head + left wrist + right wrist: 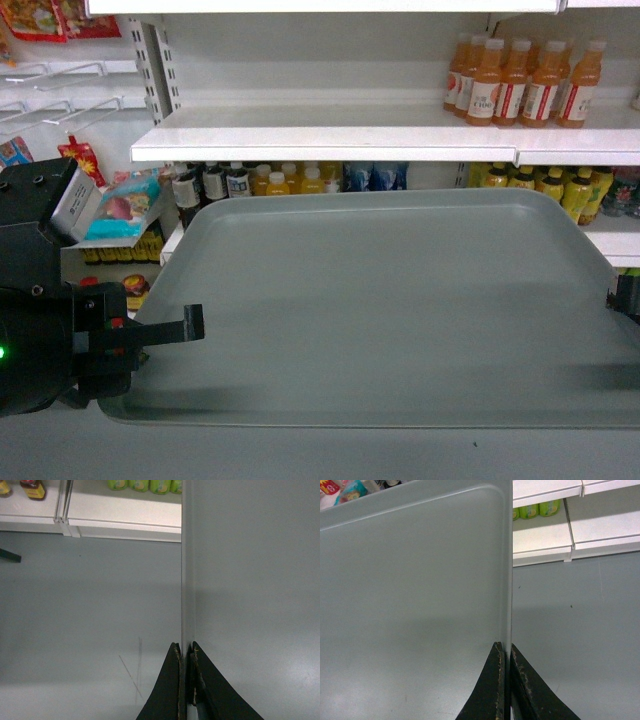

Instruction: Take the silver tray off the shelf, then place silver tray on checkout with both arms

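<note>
Nearest, at nine o'clock, the left black two-finger gripper (186,680) is clamped on the rim of the large flat grey-green silver tray (390,300); at three o'clock the right gripper (505,680) is pinched likewise. Held level between them, its long axis runs nine-to-three. Beyond, at twelve, the glossy white shelf (330,135) is seen.

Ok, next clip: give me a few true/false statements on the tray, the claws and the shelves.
1. Both claws pinch the rim of the flat grey-green tray: left claw, right claw. True.
2. The tray carries a bottle. False: it is bare.
3. Orange juice bottles stand on the white shelf board. True.
4. The tray rests on the shelf. False: it is held out over the grey floor.
</note>
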`<state>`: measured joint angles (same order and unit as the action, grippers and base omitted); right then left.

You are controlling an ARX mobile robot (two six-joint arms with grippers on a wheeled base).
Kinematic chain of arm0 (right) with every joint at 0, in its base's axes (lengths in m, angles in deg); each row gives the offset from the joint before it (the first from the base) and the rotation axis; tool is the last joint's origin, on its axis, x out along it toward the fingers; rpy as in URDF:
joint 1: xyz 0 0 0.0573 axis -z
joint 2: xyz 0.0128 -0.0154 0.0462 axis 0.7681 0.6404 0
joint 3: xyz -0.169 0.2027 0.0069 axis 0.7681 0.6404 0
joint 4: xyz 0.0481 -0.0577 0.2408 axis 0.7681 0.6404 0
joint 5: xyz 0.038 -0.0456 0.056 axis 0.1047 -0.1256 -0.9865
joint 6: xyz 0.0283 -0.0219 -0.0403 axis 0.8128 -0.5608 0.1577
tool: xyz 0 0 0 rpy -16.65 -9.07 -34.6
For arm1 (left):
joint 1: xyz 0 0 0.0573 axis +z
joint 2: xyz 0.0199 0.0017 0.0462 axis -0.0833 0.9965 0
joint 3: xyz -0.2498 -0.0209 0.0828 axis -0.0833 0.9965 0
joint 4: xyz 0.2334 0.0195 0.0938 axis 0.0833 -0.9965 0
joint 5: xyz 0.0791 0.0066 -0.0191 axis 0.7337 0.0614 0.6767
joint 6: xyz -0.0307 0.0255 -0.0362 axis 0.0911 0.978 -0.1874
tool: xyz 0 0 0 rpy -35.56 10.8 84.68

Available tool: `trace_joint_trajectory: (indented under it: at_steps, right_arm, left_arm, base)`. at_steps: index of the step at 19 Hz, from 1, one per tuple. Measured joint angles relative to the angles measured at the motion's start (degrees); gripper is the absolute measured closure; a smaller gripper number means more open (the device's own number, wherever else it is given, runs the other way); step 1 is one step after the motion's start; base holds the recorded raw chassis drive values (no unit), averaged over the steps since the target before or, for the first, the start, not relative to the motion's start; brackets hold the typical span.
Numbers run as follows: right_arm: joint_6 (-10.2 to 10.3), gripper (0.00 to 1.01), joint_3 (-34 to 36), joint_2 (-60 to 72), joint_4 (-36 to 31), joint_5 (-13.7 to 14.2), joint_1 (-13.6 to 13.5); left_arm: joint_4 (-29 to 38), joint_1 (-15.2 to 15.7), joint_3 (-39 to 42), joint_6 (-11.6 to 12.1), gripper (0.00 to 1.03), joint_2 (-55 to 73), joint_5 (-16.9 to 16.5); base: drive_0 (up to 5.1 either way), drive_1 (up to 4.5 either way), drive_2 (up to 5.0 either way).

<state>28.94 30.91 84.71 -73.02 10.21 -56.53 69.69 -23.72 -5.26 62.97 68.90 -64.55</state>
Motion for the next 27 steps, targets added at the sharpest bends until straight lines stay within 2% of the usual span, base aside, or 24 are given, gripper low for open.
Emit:
trace_joint_trajectory:
  at_steps: [27]
  right_arm:
    - [0.0, 0.98, 0.0, 0.0, -0.2, 0.0, 0.0]
  left_arm:
    - [0.3, 0.0, 0.0, 0.0, 1.00, 0.0, 0.0]
  base:
    - [0.0, -4.26, 4.3]
